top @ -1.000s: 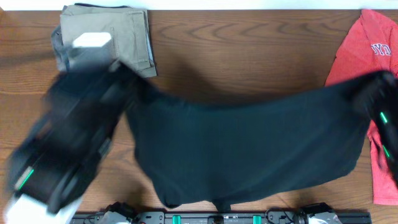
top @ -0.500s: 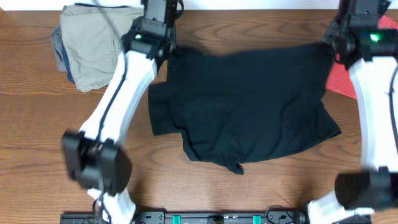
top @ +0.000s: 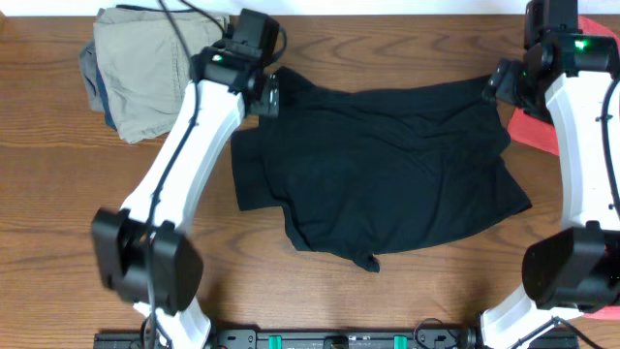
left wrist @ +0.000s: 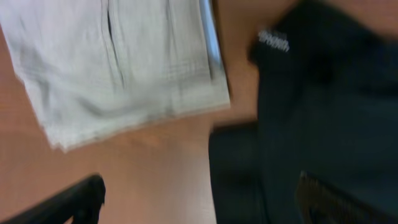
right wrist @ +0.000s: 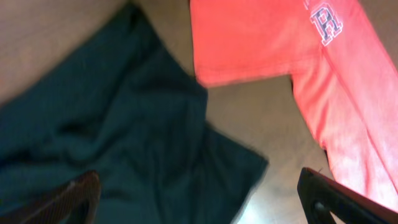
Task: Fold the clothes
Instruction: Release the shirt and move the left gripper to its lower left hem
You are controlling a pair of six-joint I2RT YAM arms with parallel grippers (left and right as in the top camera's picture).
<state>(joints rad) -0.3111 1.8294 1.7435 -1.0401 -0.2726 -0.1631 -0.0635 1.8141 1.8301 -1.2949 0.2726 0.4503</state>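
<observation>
The black garment (top: 387, 174) lies loosely spread and wrinkled on the middle of the wooden table, with a sleeve bunched at its left. Its white tag (left wrist: 273, 40) shows in the left wrist view. My left gripper (top: 268, 94) hovers open over the garment's top left corner, holding nothing. My right gripper (top: 501, 82) hovers open over the top right corner, also empty. In the wrist views the left gripper (left wrist: 202, 205) and the right gripper (right wrist: 199, 202) both have their fingers far apart above the cloth (right wrist: 124, 137). A red tee (right wrist: 280, 43) with lettering lies beside the right corner.
A folded khaki garment (top: 155, 63) on top of a grey-blue one sits at the back left, close to the left arm. The red tee (top: 538, 131) reaches to the right table edge, partly under the right arm. Bare wood (top: 97, 194) lies in front left.
Both grippers swung the black garment out over the table, then opened and let go. The cloth's far edge has dropped flat and both grippers hover well above its corners.
</observation>
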